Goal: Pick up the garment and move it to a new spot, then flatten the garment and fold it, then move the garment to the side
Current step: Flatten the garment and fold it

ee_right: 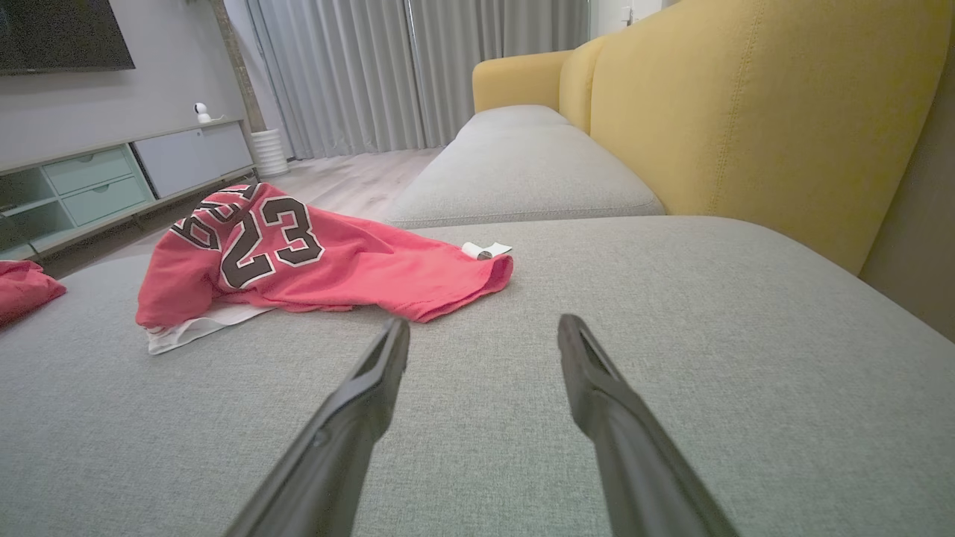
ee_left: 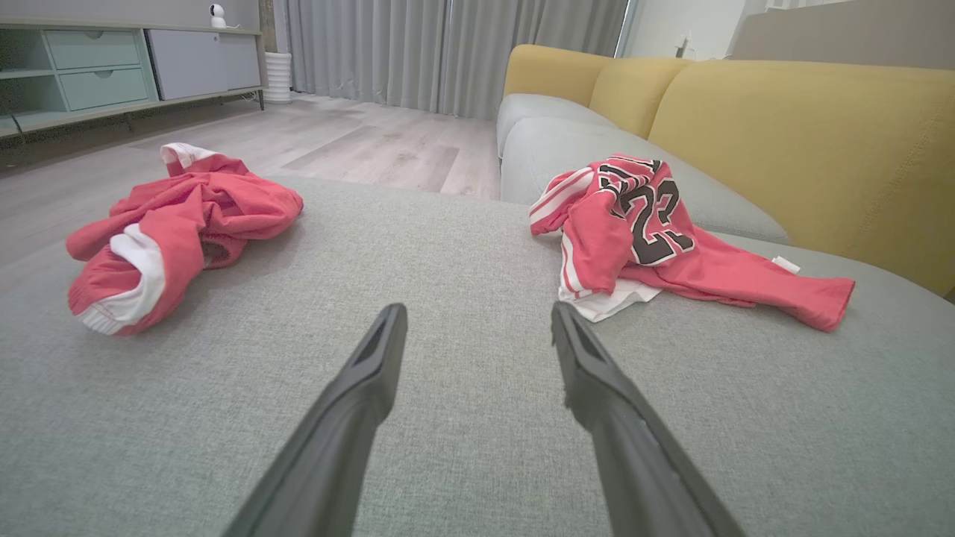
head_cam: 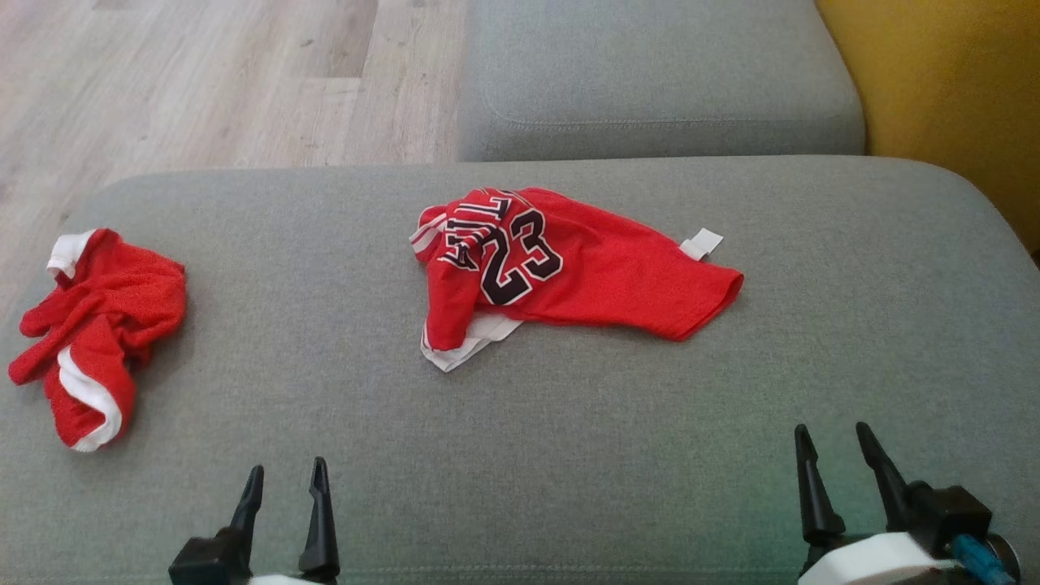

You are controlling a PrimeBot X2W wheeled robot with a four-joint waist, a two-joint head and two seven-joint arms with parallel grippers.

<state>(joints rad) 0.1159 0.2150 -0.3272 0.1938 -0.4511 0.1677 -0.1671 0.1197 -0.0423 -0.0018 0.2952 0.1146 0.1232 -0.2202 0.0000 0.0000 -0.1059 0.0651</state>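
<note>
Left of jersey, seemingly crumpled shorts

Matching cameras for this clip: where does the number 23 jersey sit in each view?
Head view: jersey at centre of the grey cushion.
Left wrist view: upper right of centre.
Right wrist view: left of centre.
Shared landmark: its white tag, toward the yellow backrest.

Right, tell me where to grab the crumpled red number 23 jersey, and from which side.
Likely the tapered end of the crumpled red number 23 jersey, trailing out flat toward the robot's right. Come in from the near right with the open right tool: that edge lies free on the grey fabric cushion, clear of the bunched middle.
</note>
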